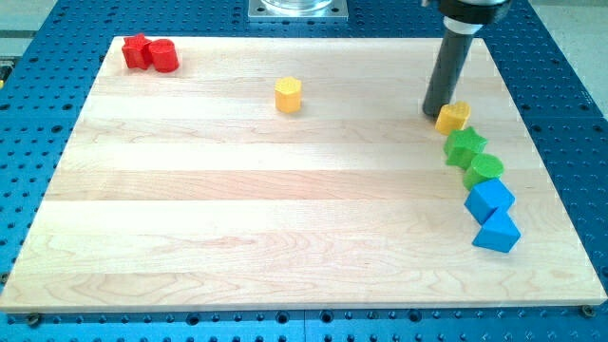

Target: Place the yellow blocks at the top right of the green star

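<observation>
Camera view: left of the green star [465, 144], a yellow hexagonal block [288, 95] sits well apart on the table [237, 209]. My tip [436, 113] touches another yellow block [453, 117], shape unclear, just above the star. No fingers exist.

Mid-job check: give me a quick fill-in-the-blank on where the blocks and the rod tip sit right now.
1. My tip stands just to the view's left of a ____ block at the green star's upper side.
2. The yellow hexagonal block lies alone, far to the view's ____ of the green star.
3. The two red blocks sit at the wooden board's top ____ corner.
4. Below the green round block lie two ____ blocks.

Missing words: yellow; left; left; blue
</observation>
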Controlling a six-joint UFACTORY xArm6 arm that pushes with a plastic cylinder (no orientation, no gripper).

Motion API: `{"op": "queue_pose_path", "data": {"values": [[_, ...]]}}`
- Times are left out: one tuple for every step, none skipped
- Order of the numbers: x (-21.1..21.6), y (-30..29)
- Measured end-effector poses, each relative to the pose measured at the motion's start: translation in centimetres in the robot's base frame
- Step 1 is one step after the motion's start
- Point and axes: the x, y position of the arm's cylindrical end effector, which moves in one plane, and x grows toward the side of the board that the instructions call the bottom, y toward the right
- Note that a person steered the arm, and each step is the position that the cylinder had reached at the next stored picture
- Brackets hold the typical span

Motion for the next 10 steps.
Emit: {"op": "queue_pose_path", "data": {"values": [[2.1,0.7],[-0.4,0.7],[-3.7,0.5],[-1.3,-9.3],[1.8,-20.6],[-1.5,-25.1],[-4.0,-16.0],[-3.0,-9.1],[-7.2,-19.5],[-8.7,-14.5]]}}
